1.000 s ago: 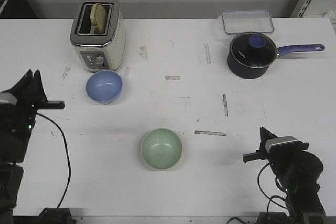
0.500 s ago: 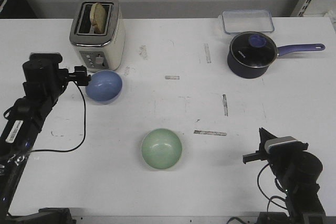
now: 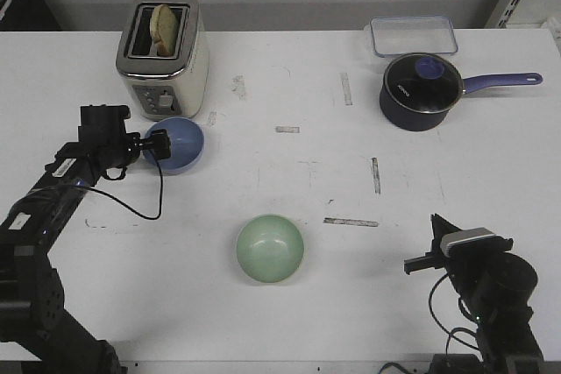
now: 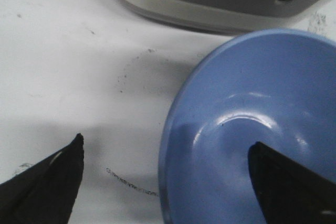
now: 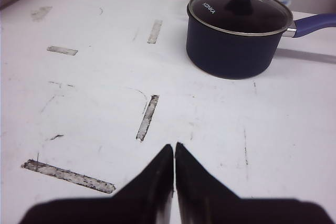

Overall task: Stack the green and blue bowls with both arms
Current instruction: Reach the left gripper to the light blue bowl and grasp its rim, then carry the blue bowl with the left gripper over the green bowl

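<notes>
At far left, just in front of the toaster (image 3: 163, 54), the blue bowl (image 3: 175, 144) sits w/ the left gripper (image 4: 165, 174) straddling its left rim. Risk: rim is smooth & thin, so a shallow bite could let it slip or tip, or nudge it into the toaster. Jaws wide open, one finger inside, one outside, nothing held. Green bowl (image 3: 270, 249) near centre, well apart. Right gripper (image 5: 174, 157) closed, empty, parked near right.

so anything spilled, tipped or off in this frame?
Nothing stands out. Blue bowl and green bowl sit upright and empty, the saucepan has its lid on, and the table shows only scuff marks.
</notes>
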`<state>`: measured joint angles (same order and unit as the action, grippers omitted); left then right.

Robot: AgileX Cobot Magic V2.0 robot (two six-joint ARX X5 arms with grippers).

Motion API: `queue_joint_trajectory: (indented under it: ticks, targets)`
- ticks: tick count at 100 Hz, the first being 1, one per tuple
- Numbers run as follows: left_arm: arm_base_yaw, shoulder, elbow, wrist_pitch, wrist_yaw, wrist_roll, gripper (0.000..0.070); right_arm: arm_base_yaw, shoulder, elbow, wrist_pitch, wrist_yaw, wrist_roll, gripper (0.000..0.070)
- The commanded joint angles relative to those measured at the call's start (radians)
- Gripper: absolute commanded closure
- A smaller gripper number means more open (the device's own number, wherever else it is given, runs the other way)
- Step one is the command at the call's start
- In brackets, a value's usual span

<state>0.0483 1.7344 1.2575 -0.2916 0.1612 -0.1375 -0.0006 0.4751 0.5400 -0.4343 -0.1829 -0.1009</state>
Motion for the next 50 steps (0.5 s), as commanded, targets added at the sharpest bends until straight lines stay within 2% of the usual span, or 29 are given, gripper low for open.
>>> queue_joint_trajectory:
  ticks: [1, 4, 8, 13, 15, 21, 26, 50]
  targets:
    - [0.002, 0.024, 0.015, 0.002, 0.004, -0.019, 0.0142, 0.002, 0.004, 0.008, 0.007, 0.0, -0.009, 0.07]
    - [0.002, 0.027, 0.015, 0.001, 0.004, -0.032, 0.0169, 0.002, 0.004, 0.008, 0.007, 0.0, -0.009, 0.07]
    - [0.002, 0.03, 0.015, 0.001, 0.005, -0.055, 0.0242, 0.002, 0.004, 0.008, 0.007, 0.0, -0.009, 0.07]
    - [0.002, 0.031, 0.015, 0.001, 0.005, -0.079, 0.0376, 0.002, 0.005, 0.007, 0.007, 0.0, -0.009, 0.07]
    - [0.002, 0.031, 0.015, 0.001, 0.004, -0.088, 0.0456, 0.002, 0.005, 0.007, 0.007, 0.0, -0.009, 0.07]
    - [0.005, 0.031, 0.015, 0.001, 0.005, -0.092, 0.0613, 0.002, 0.005, 0.005, 0.008, 0.0, -0.009, 0.07]
    - [0.005, 0.031, 0.015, 0.0, 0.005, -0.092, 0.07, 0.002, 0.005, 0.004, 0.008, 0.0, -0.009, 0.07]
    - [0.005, 0.025, 0.027, 0.008, 0.005, -0.092, 0.07, 0.002, 0.005, 0.004, 0.008, 0.0, -0.009, 0.07]
